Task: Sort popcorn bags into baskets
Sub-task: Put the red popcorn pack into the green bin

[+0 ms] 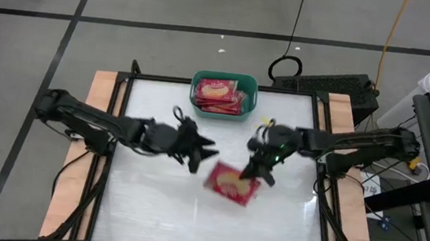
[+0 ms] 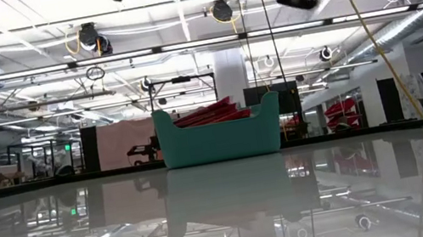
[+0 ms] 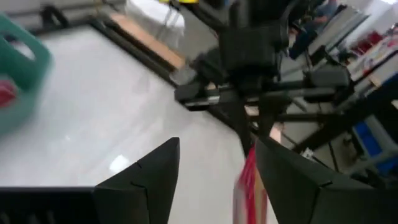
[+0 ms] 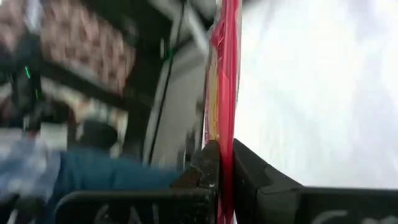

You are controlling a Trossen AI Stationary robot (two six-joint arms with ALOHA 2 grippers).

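In front of the teal basket (image 1: 224,94), seen from above, the right gripper (image 1: 256,172) is holding a red popcorn bag (image 1: 232,183) over the desk (image 1: 151,209); the left gripper (image 1: 206,150) is hovering beside it. In the wrist views, the right fingers (image 4: 208,163) are pinching the bag's edge and the left fingers (image 3: 149,177) are standing wide apart. A handover looks underway; next comes carrying the bag to the basket.

One popcorn bag (image 1: 231,183), a flat red packet with its yellow-cream popcorn picture facing up, was held above the middle of the table, nearer the near edge and a little right of centre, tilted. It was pinched at one edge. The teal-green basket (image 1: 251,93) stood at the far edge, centred. Several more red bags (image 1: 219,97) lay stacked inside it, their tops showing above the rim.
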